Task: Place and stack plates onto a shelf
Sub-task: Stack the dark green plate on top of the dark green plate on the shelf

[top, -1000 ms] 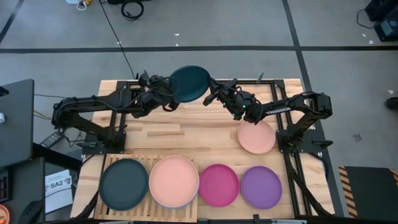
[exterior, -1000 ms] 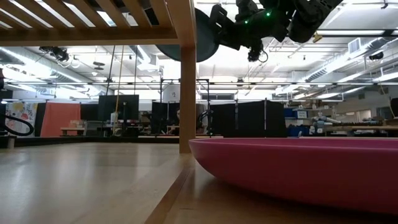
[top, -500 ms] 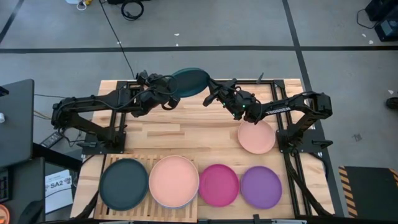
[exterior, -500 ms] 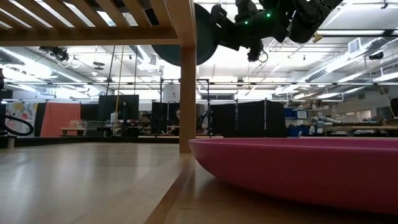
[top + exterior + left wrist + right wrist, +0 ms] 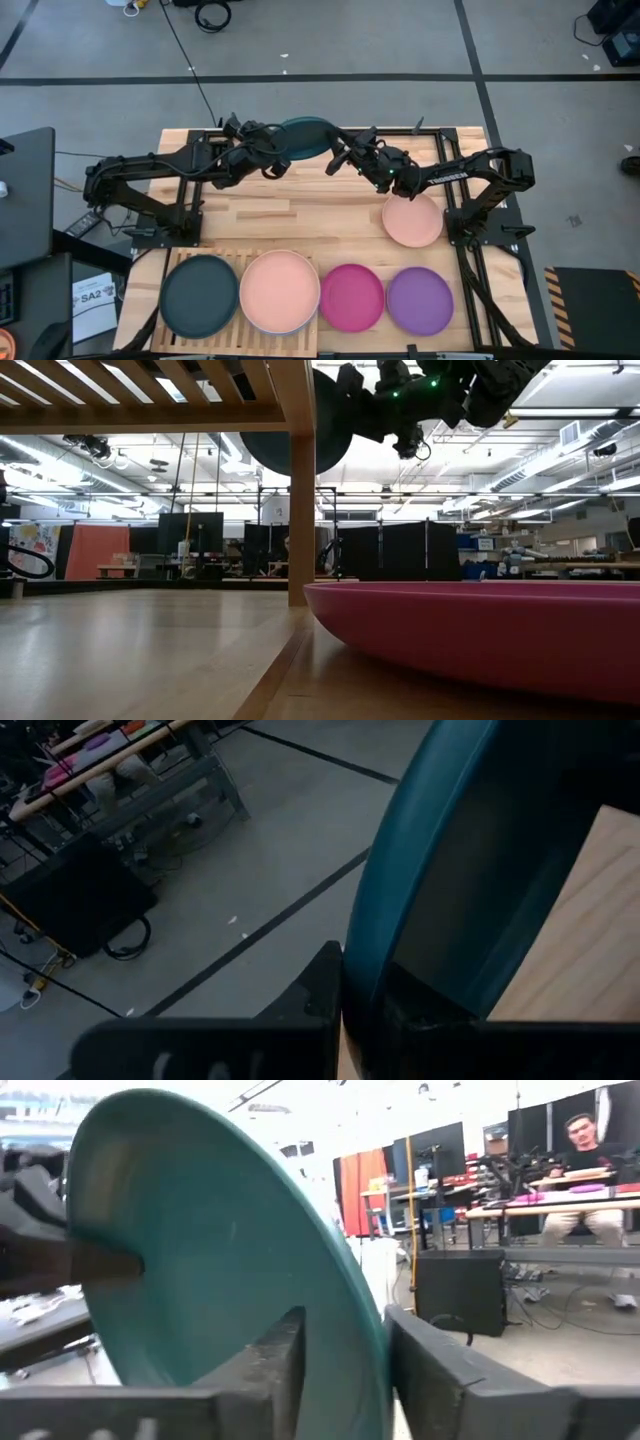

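A teal plate (image 5: 303, 137) hangs tilted steeply on edge above the table's far edge, between both arms. My left gripper (image 5: 270, 150) is shut on its left rim. My right gripper (image 5: 340, 157) stands open at its right rim, one finger on each side of the rim (image 5: 368, 1342). On the slatted wooden shelf (image 5: 240, 258) at the front left rest a black plate (image 5: 200, 295) and a salmon pink plate (image 5: 280, 291). My left gripper pinches the teal plate's rim (image 5: 362, 970) between its two fingers, one on each face, coming from the table's left side. The plate is lifted clear of the table and stands tilted near upright. Whether my right gripper's open fingers still touch the rim cannot be told.
A magenta plate (image 5: 351, 297) and a purple plate (image 5: 420, 300) lie along the front edge, right of the shelf. A second salmon pink plate (image 5: 412, 220) lies at mid right under the right arm. Bare wood shows in the table's middle (image 5: 300, 215).
My right gripper has opened around the teal plate's rim while staying in place. The plate has tipped from a flatter, face-up tilt to a steeper one, now showing as a narrower oval from above, still held by my left gripper.
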